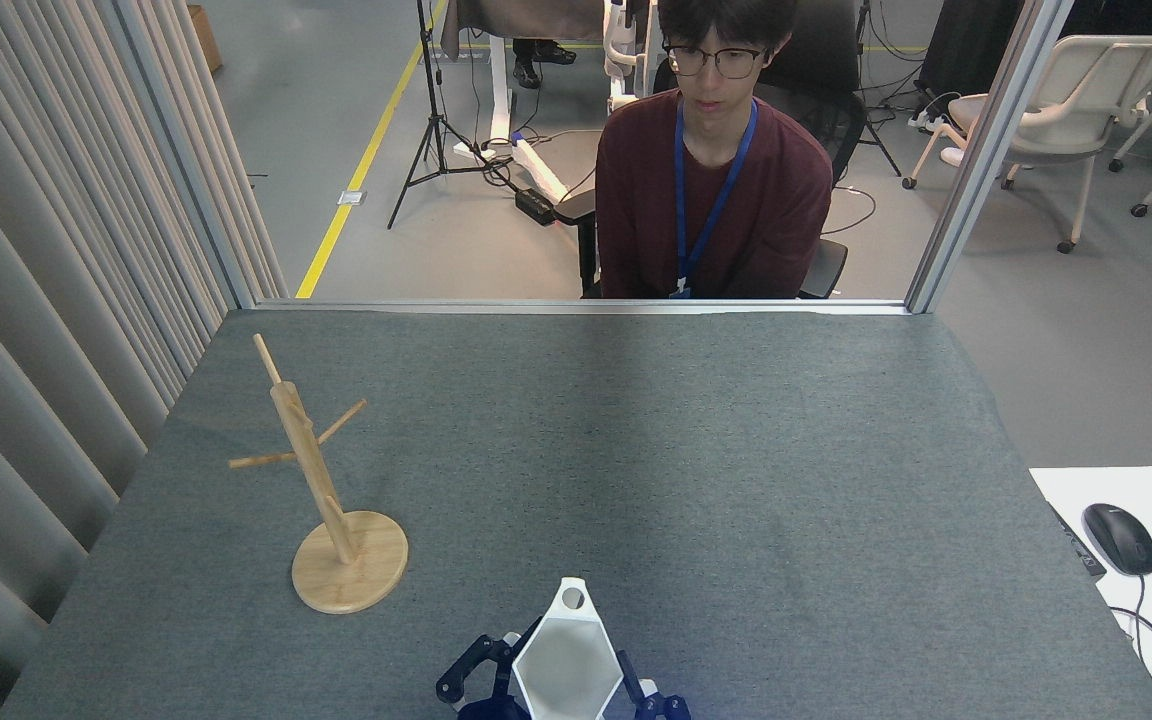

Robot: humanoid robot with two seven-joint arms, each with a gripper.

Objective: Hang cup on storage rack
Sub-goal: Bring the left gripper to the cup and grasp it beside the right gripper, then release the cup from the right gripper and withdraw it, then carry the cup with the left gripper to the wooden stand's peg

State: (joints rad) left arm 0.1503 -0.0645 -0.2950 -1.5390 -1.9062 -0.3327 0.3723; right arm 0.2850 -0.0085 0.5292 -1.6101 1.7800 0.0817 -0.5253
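gripper (pixel 564 690) at the near edge, dark fingers either side of the cup (pixel 566 665), looks like it's pinching it, can't tell which arm | storage rack (pixel 321 480), pale wood, disc base, thin angled pegs, stands well left | cup, matte white, hex rim, near centre | tab handle (pixel 572 599) faces far: I'd line its hole up with a peg tip

Bright, even, sharp indoor lighting
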